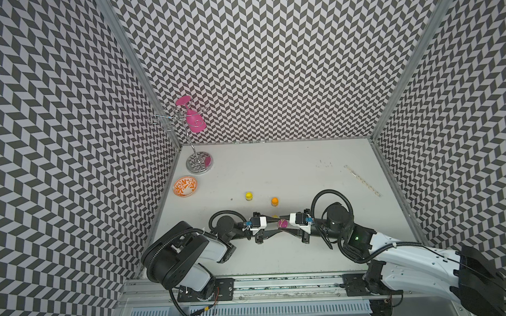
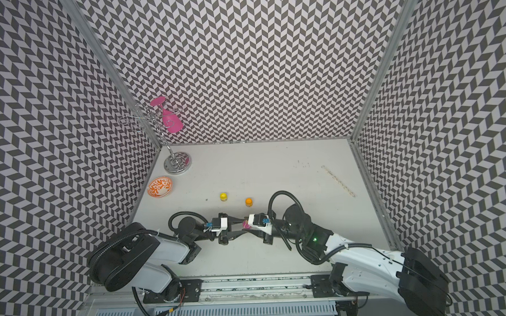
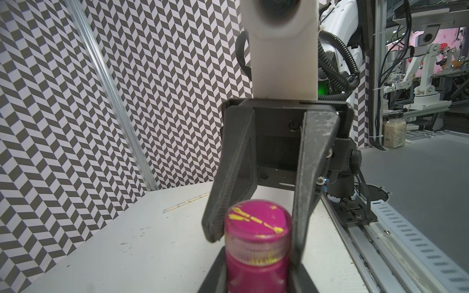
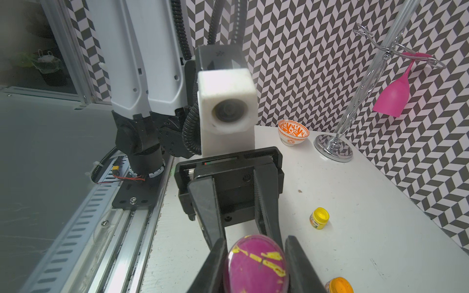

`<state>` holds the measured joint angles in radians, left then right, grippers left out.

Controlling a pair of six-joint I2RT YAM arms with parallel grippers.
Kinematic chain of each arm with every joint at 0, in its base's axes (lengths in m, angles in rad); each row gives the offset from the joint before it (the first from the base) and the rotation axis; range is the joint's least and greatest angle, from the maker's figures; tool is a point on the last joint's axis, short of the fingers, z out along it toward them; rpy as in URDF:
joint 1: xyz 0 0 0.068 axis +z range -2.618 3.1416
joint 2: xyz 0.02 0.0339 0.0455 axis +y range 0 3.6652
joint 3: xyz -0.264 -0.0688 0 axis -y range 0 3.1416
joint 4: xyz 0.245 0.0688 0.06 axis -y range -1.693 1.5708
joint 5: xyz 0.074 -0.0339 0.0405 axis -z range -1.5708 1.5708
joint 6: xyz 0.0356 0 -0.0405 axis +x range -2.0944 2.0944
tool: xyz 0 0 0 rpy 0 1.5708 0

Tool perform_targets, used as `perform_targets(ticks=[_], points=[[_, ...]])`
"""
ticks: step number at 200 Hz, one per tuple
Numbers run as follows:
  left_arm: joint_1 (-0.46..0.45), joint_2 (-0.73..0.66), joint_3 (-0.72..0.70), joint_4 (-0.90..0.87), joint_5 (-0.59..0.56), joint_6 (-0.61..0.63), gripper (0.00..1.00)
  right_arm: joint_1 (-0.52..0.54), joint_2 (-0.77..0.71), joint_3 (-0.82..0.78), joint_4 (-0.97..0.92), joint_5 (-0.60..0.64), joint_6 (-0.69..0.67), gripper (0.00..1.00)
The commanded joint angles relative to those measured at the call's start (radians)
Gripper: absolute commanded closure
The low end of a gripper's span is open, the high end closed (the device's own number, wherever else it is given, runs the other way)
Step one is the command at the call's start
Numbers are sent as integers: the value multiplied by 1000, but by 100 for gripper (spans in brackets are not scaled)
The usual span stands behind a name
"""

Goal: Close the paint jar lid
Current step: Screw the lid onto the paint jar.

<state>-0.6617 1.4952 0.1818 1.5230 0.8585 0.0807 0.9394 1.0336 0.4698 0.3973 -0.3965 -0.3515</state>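
Left claw (image 1: 278, 225) clamped on body of magenta paint jar (image 3: 256, 274), front-middle of worktop (image 1: 275, 169), between both arms. Lid (image 3: 257, 223) sits on jar neck; can't tell how tight. Right claw (image 3: 256, 238) pinched on lid. Step looks like screwing down. Next move probably calls for a right-wrist twist with left bracing the jar.
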Motion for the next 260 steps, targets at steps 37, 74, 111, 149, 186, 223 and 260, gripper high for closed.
perform_targets(ticks=[37,74,111,149,186,223,260], points=[[-1,-36,12,43,-75,28,70,-2,16,27,71,22,36,79],[-31,-128,5,-93,-208,129,71,10,53,57,67,105,127,84],[-68,-216,-9,-176,-377,201,72,99,99,73,65,305,242,85],[-88,-281,-42,-185,-620,238,72,193,201,134,29,538,427,87],[-96,-305,-73,-158,-794,253,72,249,302,182,38,661,620,88],[-102,-281,-88,-130,-902,283,72,316,409,254,31,735,742,87],[-101,-273,-88,-119,-911,278,72,337,453,285,27,761,770,83]])
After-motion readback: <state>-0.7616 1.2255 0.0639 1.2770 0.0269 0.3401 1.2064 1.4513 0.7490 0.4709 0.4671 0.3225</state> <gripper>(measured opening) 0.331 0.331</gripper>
